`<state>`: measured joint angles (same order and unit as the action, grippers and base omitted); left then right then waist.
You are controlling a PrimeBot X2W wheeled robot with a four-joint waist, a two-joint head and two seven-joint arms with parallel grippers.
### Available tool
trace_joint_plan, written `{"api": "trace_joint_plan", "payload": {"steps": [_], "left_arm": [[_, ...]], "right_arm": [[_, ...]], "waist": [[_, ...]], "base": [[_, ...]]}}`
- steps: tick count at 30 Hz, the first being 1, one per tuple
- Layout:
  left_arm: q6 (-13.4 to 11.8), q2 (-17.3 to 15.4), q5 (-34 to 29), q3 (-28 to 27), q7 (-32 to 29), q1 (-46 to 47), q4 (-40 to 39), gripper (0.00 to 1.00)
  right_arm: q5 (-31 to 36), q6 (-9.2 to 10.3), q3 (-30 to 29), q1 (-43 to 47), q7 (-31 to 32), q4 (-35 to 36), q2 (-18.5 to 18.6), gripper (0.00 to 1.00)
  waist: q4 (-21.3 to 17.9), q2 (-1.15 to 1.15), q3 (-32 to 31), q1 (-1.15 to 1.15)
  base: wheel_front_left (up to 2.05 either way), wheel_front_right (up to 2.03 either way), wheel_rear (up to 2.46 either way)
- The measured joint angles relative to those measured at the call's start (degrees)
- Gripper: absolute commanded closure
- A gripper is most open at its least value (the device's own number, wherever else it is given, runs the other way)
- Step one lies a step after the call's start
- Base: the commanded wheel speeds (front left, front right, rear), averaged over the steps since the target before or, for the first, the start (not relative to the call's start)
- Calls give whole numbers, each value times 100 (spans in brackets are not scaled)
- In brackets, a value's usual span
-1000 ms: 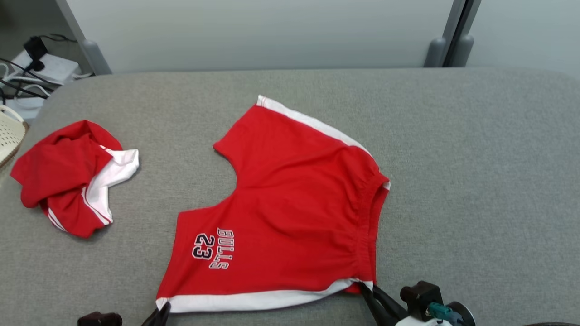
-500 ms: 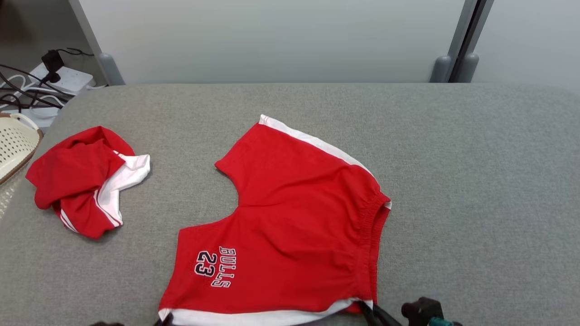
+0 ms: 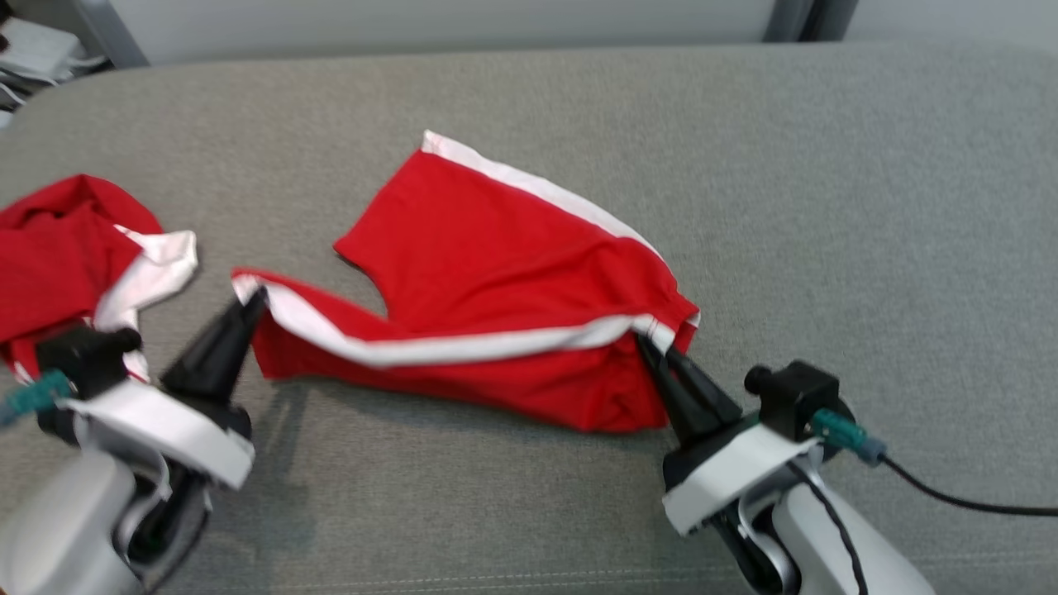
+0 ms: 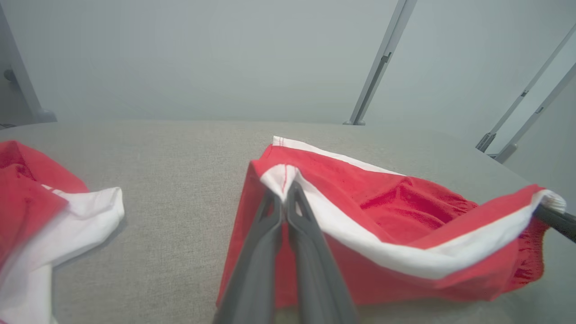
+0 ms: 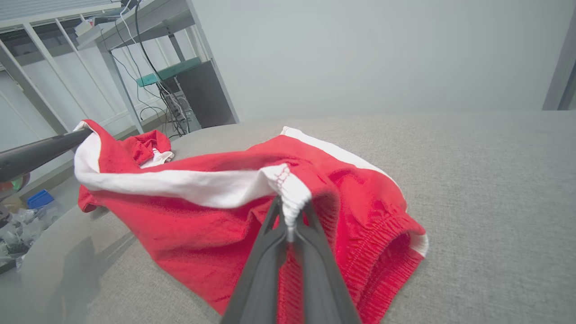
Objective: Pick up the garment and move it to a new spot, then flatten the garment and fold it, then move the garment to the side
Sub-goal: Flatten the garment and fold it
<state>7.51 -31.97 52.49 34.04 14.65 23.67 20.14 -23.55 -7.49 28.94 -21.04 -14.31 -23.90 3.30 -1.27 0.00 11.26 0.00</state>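
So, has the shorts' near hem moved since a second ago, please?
Yes. Against the crumpled garment, the hem has risen and travelled away from the robot, over the shorts.

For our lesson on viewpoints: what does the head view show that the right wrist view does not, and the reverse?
Head view adds: the right arm's pale forearm, teal plug and black cable. Right wrist view adds: metal shelving and a blue box. Shared: red shorts, white edge pinched by the shut left tool and right tool; a crumpled red garment; the grey table.
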Motion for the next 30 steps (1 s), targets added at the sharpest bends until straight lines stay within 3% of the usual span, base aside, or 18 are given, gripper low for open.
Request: {"api": "trace_joint_plan", "payload": {"steps": [6,13,30], "left_arm": [[0,-559,247,254,1,1191,32,100],[0,-1201,349,845,2,2000,-18,100],[0,-1918,311,1176,-8,3135,-303,100]], "right_arm": [[36,0,-141,-485,-1,456,14,100],[-121,0,110,-788,-2,1002,20,100],[-438,0,-93,-919,-2,1964,10,100]], "waist": [[-260,0,614,0],[-655,0,1348,0],[-1545,0,2427,0]], "base": [[0,0,0],[0,0,0],[0,0,0]]}}
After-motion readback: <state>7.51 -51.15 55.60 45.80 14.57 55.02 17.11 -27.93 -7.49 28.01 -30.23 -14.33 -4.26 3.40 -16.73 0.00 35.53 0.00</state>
